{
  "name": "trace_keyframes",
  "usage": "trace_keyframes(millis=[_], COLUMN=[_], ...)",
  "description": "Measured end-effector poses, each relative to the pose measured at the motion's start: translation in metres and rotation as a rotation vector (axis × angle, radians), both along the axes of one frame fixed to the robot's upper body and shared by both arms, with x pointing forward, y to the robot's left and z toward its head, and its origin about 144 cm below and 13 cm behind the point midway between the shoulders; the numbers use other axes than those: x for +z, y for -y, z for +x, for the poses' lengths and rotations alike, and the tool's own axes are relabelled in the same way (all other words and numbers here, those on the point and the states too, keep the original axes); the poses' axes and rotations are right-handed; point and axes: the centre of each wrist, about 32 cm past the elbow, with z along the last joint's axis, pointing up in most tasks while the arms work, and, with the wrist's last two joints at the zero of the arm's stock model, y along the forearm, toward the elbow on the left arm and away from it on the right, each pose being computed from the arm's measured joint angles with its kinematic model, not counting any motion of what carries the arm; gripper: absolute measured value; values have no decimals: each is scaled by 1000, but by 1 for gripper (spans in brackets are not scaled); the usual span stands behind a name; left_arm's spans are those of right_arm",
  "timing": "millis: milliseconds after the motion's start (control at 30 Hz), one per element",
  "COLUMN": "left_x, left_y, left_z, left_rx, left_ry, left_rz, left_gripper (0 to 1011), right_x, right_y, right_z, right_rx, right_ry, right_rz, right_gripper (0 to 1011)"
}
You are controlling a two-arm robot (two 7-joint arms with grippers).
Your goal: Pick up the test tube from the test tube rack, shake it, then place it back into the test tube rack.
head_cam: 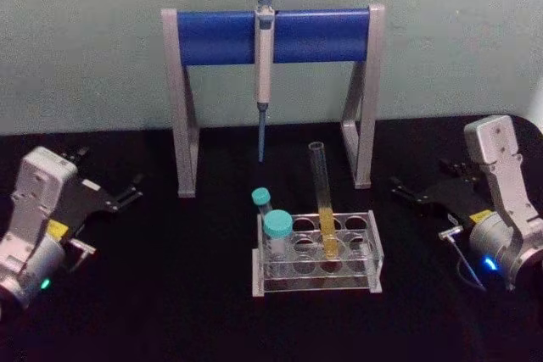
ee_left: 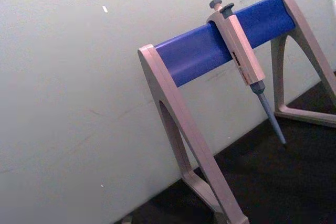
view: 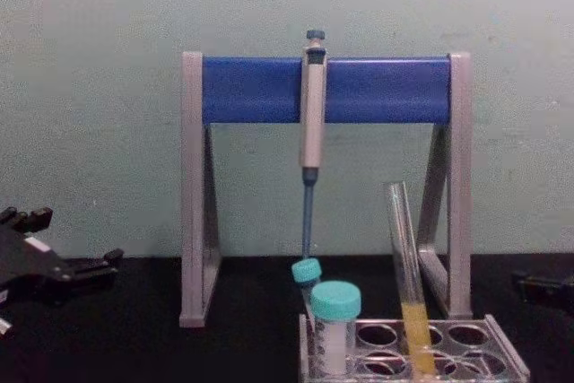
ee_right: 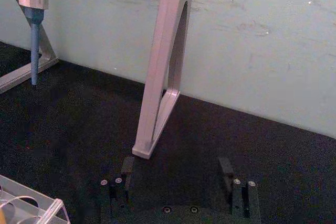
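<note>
The test tube (head_cam: 323, 201) is a long clear glass tube with yellow-orange liquid in its lower part. It stands slightly tilted in a hole of the clear test tube rack (head_cam: 314, 281) at the table's middle front, and shows from the side in the chest view (view: 404, 266) in the rack (view: 502, 347). My left gripper (head_cam: 110, 171) rests open at the far left, well apart from the rack. My right gripper (head_cam: 424, 177) rests open at the far right, its two fingers spread wide in the right wrist view (ee_right: 176, 171), with a rack corner (ee_right: 31, 205) beside them.
Two teal-capped tubes (head_cam: 277, 231) (head_cam: 261, 199) stand in the rack's left holes. Behind the rack stands a tall grey-and-blue pipette stand (head_cam: 216, 36) with a pipette (head_cam: 264, 65) hanging from its bar. A pale wall closes off the back of the black table.
</note>
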Motion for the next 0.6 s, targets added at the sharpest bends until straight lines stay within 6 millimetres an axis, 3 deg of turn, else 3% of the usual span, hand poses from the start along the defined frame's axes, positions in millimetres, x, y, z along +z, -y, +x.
trace_keyframes(millis=[600], left_x=[0], left_y=[0], left_z=[0], left_rx=[0], left_ry=[0], left_rz=[0], left_gripper=[1001], right_x=[0], right_y=[0], right_z=[0], right_rx=[3], right_ry=[1], right_rz=[-2], right_gripper=[1000])
